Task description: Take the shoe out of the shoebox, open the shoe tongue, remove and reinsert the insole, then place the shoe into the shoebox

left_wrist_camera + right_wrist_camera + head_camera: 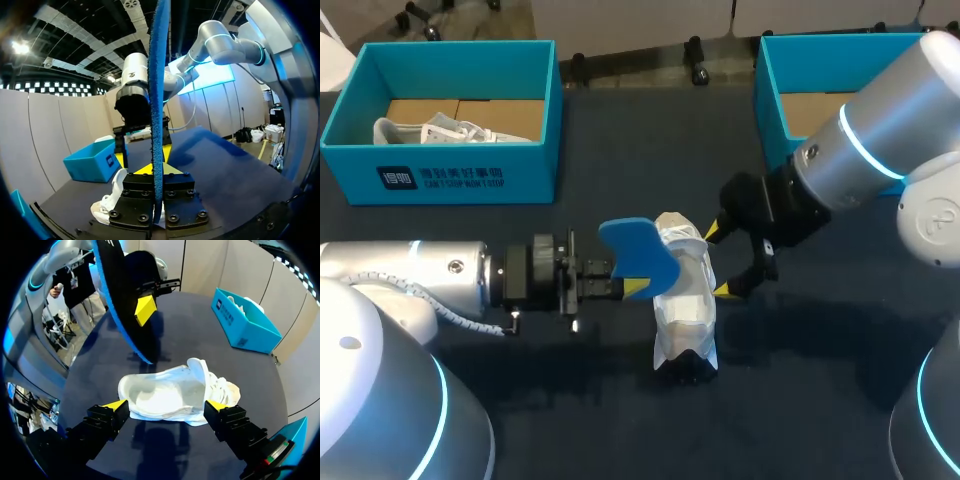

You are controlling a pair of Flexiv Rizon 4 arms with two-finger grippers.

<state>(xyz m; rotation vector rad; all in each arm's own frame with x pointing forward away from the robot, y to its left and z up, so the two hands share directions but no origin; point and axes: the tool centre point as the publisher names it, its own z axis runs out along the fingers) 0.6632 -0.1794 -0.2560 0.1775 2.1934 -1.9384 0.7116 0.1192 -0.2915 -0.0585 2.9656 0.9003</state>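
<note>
A white shoe [685, 300] [172, 392] lies on the dark table, its opening facing my right gripper. My left gripper [635, 288] [156, 167] is shut on a blue insole [638, 260] [159, 100], holding it on edge just left of the shoe and above the table. My right gripper [720, 262] [166, 407] stands open at the shoe's right side, and in the right wrist view the shoe lies between its spread fingers. There the insole [122, 305] hangs beyond the shoe. In the left wrist view the shoe [112, 200] shows partly under the left gripper.
A teal shoebox [440, 170] [245, 322] at the back left holds a second white shoe [450, 130]. Another teal box [790, 90] [92, 160] stands at the back right, partly behind my right arm. Bare dark table lies in front of the shoe.
</note>
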